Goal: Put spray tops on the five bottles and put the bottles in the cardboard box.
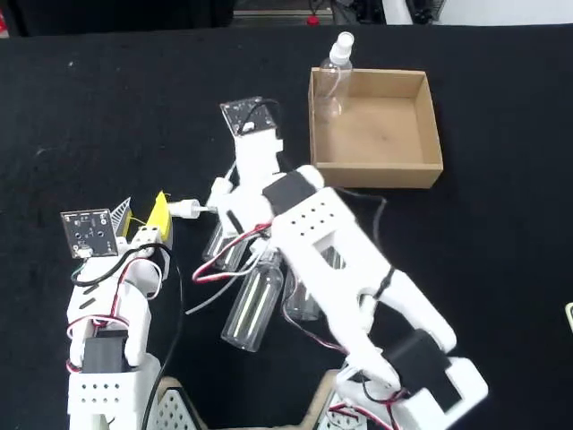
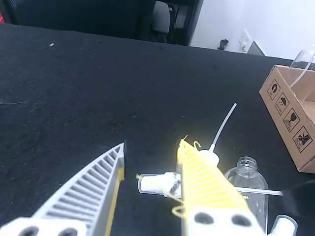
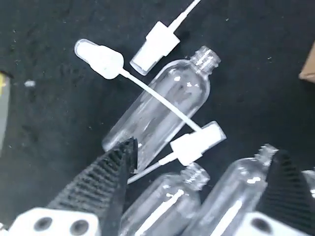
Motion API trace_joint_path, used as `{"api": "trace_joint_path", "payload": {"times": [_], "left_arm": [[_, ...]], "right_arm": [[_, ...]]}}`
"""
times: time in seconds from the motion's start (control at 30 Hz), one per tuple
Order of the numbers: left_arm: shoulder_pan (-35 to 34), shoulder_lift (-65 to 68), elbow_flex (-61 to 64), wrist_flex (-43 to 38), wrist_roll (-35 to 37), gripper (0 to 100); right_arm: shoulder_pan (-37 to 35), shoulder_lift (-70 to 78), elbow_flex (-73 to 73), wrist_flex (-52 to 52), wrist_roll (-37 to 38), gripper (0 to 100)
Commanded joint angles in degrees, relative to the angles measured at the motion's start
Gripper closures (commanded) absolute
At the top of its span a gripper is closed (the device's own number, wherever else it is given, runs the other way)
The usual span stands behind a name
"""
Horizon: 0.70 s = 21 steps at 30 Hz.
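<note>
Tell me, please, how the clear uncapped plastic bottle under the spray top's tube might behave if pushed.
Lying on its side, the round clear plastic bottle would probably roll. It looks empty, so likely light. The white spray top whose tube crosses it may shift.

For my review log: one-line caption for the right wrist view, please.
Open right gripper over capless bottles and loose spray tops on the black table.

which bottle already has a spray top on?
The bottle at the far left corner of the cardboard box in the high view: it carries a white spray top. The other bottles lie on the table with bare necks.
</note>
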<state>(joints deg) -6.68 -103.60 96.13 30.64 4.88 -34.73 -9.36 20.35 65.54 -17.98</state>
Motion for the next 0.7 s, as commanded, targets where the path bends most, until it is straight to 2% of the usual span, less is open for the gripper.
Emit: {"api": "trace_joint_path", "payload": {"times": [0.0,0.13,0.4,0.53,0.67], "left_arm": [[-0.7,-0.4,1.3,-1.9,-0.4,83],[-0.7,-0.4,1.3,-1.9,-0.4,83],[-0.7,-0.4,1.3,-1.9,-0.4,83],[-0.7,-0.4,1.3,-1.9,-0.4,83],[-0.7,-0.4,1.3,-1.9,-0.4,83]], "right_arm": [[-1.5,5.0,-0.7,-4.3,-5.1,62.4],[-1.1,10.9,-0.8,-8.4,-5.5,67.1],[-1.5,13.3,-6.1,-7.0,-5.8,66.2],[-3.0,15.5,-6.3,-7.4,-9.8,65.9],[-5.0,19.1,-6.8,-8.1,-10.1,65.9]]}}
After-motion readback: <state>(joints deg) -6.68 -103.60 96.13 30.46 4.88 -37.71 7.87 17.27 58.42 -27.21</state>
